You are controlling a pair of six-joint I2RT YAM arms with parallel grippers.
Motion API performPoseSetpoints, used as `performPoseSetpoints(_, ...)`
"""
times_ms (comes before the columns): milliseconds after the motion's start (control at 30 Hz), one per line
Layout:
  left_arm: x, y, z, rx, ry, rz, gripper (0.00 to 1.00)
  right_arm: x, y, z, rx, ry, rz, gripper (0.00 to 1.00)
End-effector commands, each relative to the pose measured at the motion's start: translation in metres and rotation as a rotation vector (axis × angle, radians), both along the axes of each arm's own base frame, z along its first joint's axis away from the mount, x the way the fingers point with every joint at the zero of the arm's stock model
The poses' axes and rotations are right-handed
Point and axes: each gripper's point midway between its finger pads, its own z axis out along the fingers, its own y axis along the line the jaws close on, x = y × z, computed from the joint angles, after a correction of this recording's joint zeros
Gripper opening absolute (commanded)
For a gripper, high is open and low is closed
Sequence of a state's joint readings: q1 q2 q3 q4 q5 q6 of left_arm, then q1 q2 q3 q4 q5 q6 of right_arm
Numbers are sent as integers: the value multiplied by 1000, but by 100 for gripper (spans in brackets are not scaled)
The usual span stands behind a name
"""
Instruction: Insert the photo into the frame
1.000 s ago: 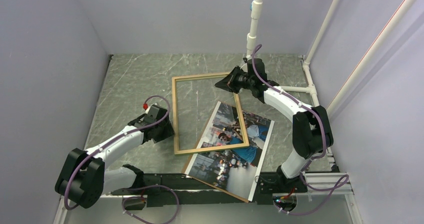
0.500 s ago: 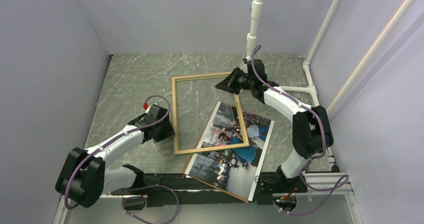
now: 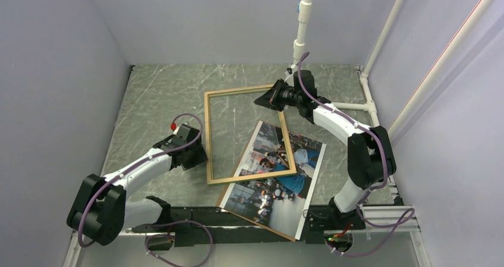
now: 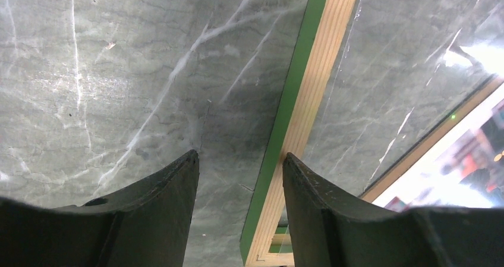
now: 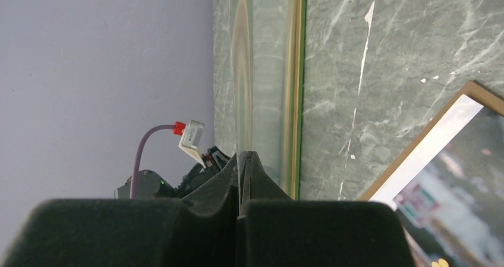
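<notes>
Right now my right gripper (image 5: pixel 240 157) is fully closed at the far right corner of the frame (image 4: pixel 321 71). From my right wrist, the two fingers are pressed flat together, and the edge of the frame's thin clear pane (image 5: pixel 261 71) comes straight out of the seam between them. The frame's rail runs alongside the pane. I cannot tell whether my fingers also bear on that rail.

My left gripper (image 4: pixel 240 156) stands partly open and holds nothing. It hovers low over the table (image 3: pixel 160 94) by the frame's left rail, close to the near left corner. From my left wrist, the rail runs lengthwise through the gap, light wood on top with a green outer edge. It passes close against my right-hand finger (image 4: pixel 333 219), and bare marbled table fills the rest of the gap. I cannot tell whether that finger touches the rail.

The frame sits about mid-table, wood face up and turned a little askew. Its left rail points toward the table's near edge, and its near right corner lies over the right-hand part of the photo (image 3: pixel 279 184).

The photo lies picture side up at the table's near edge, right of centre and rotated out of line with that edge. It rests on a brown backing board (image 5: pixel 417 143), which shows as a thin border along its sides. Part of the print shows through the frame's opening; the rest lies outside the frame toward the near right.
</notes>
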State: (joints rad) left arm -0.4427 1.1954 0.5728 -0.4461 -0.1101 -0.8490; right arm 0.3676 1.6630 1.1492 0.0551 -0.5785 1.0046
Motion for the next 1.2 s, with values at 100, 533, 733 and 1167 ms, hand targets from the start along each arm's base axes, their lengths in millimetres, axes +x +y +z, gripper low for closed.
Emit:
performPoseSetpoints(100,-3,3,-5,31,30,-24,58,3,6,19,42,-104,31,0)
performPoseSetpoints(533,-3,2,-5,30,31,-27,57,2,1,9,-9,-157,22,0)
performPoseSetpoints(733,-3,2,-5,28,34,-30,57,2,2,0,-9,-150,27,0)
performPoseSetpoints(1167,-2,2,-5,33,36,-33,57,-7,9,-16,68,-23,39,0)
